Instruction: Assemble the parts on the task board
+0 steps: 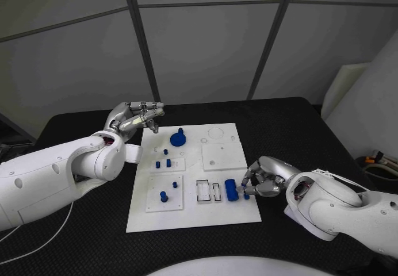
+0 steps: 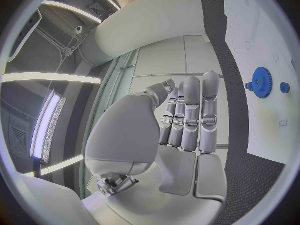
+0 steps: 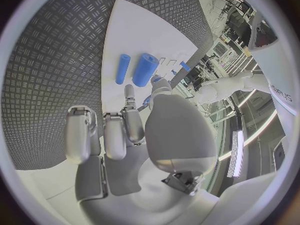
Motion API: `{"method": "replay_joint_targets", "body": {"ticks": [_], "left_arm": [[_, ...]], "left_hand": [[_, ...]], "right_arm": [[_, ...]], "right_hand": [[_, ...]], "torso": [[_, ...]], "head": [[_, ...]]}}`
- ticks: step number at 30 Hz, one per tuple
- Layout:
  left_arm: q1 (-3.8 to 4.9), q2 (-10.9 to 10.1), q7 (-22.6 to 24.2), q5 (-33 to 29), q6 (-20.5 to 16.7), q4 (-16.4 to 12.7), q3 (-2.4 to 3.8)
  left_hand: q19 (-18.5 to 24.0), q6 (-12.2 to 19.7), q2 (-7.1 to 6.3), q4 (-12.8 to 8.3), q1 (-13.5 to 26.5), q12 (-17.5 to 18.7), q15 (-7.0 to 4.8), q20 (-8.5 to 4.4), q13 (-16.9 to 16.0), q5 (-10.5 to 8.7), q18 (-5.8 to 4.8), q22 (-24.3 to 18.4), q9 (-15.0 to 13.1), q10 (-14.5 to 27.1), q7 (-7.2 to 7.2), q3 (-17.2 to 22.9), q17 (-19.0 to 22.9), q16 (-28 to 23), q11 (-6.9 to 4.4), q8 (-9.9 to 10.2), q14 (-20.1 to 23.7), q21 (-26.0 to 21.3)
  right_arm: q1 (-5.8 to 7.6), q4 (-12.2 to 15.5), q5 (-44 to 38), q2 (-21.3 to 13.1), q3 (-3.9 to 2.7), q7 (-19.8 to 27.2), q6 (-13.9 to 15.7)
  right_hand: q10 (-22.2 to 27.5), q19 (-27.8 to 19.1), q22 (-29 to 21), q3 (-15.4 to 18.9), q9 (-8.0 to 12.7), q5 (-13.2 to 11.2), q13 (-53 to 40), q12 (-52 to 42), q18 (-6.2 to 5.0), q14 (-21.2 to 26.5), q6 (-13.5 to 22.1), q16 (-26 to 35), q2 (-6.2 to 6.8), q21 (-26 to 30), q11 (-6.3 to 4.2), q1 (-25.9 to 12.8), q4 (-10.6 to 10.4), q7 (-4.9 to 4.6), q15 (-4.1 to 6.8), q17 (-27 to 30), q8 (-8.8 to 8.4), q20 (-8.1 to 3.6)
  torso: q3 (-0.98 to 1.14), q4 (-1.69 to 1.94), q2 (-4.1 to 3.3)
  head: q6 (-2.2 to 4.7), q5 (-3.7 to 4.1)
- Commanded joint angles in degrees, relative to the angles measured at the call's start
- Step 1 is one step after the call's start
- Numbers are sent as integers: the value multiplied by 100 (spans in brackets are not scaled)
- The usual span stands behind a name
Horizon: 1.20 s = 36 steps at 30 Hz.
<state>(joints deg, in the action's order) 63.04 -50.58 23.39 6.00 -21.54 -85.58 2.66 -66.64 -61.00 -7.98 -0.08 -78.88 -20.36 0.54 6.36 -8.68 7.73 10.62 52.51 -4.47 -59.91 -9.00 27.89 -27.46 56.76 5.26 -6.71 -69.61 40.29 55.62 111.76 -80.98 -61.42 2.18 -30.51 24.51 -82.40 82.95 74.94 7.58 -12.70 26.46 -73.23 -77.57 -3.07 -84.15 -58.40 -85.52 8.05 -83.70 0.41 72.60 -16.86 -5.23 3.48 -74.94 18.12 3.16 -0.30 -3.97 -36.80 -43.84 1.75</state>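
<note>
Two silver hands flank the white task board on the black bench in the head view. The left hand hangs over the bench just beyond the board's far left corner, fingers held out nearly straight with nothing between them; the blue gear stands on the board just to its right, apart from it. The right hand is at the board's right edge, near the front, its fingertips closed toward the thick blue cylinder that lies beside the white slotted holders; a slimmer blue cylinder lies right under the fingers, though whether it is pinched I cannot tell. Small blue pegs stand in the board's left plates. In the left wrist view the left hand has its fingers held straight and close together, empty, with the gear well off to one side on the board. In the right wrist view the right hand reaches toward the thick cylinder and the slimmer one, which lie side by side just past its fingertips.
</note>
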Motion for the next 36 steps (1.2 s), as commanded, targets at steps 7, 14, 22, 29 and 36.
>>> {"method": "replay_joint_targets", "body": {"ticks": [7, 14, 22, 29, 36], "left_arm": [[-2, -13, 22, -24, 45, 14, 3], [-4, -14, 21, -24, 46, 16, 3], [-5, -31, 22, -24, 42, -5, 3], [-5, -45, 20, -24, 44, -17, 3], [-5, -55, 17, -24, 46, -26, 3]], "left_hand": [[45, 48, 32, 5, 47, -15, 7, -7, -4, -11, -32, -5, 5, 30, 3, -35, 10, -32, -6, 20, 35, -39], [45, 48, 32, 5, 47, -15, 7, -7, -4, -11, -32, -5, 5, 30, 3, -35, 10, -32, -6, 20, 35, -39], [45, 48, 32, 5, 47, -15, 7, -7, -4, -11, -32, -5, 5, 30, 3, -35, 10, -32, -6, 20, 35, -39], [46, 46, 36, 8, 50, -24, 7, -6, -4, -11, -31, -12, 5, 35, 3, -39, 14, -29, -6, 17, 36, -48], [46, 46, 36, 8, 50, -24, 7, -6, -4, -11, -31, -12, 5, 35, 3, -39, 14, -29, -6, 17, 36, -48]], "right_arm": [[-29, -2, -339, 121, 0, -130, 147], [-48, -87, -353, 255, 0, -152, 39], [-98, -270, -349, 473, 0, -256, -174], [-157, -377, -319, 620, 0, -420, -570], [-186, -465, -343, 720, 0, -586, -741]], "right_hand": [[-33, 39, 653, 82, -47, -7, -65, -29, 78, -397, 61, -59, -46, -49, 16, -85, 5, 17, -35, -518, 97, 21], [-31, 40, 660, 132, -95, 20, -85, -25, 79, -398, 96, -64, -88, -54, 14, -159, -1, 20, -34, -531, 168, 21], [-25, 34, 658, 186, -136, 12, -96, -13, 77, -398, 149, -66, -107, -51, 17, -256, -2, 18, -36, -540, 225, 24], [-24, 22, 653, 243, -201, -144, -128, -4, 74, -401, 210, -76, -132, -45, 20, -382, -2, 18, -40, -569, 320, 28], [-24, 18, 651, 221, -237, -163, -143, 1, 73, -405, 213, -84, -186, -43, 12, -354, 7, 27, -38, -592, 378, 28]], "torso": [[-11, -4, -6], [-18, 16, -4], [-18, 20, -4], [-17, 7, -5], [-16, -1, -7]], "head": [[-50, -24], [-78, -37], [-99, -73], [-111, -105], [-112, -117]]}}
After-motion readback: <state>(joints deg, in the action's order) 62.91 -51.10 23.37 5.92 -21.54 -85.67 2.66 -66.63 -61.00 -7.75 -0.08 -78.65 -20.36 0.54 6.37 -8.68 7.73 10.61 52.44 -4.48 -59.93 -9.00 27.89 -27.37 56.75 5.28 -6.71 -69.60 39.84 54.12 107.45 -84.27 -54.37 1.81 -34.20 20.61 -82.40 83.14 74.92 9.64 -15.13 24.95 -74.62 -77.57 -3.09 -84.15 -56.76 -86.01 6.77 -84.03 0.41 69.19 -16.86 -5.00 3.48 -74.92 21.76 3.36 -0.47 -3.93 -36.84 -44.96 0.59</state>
